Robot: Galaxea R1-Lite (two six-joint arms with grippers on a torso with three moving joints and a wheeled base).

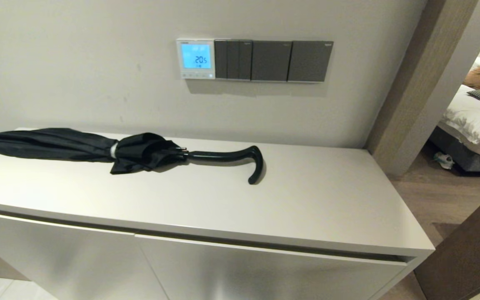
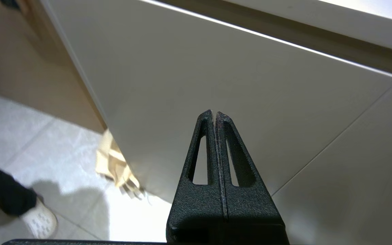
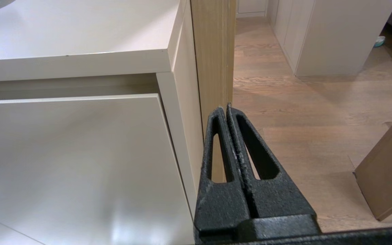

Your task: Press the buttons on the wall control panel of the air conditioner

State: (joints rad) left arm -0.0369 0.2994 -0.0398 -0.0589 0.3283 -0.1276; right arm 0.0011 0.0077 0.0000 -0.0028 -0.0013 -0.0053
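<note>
square white plastic control panel (image 1: 196,58), glowing screen; three matte grey switch plates (image 1: 272,61) at its 3 o'clock; left gripper (image 2: 214,113) and right gripper (image 3: 225,108) fingers pressed together.

The long white cabinet (image 1: 306,200) is seen from above by the head view, facing the wall. Its door fronts are viewed closely from above by both wrist views.

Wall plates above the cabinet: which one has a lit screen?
The small square white thermostat panel at the left end of the row, glowing light blue with digits. The three dark grey switch plates to its right have no screen.
</note>
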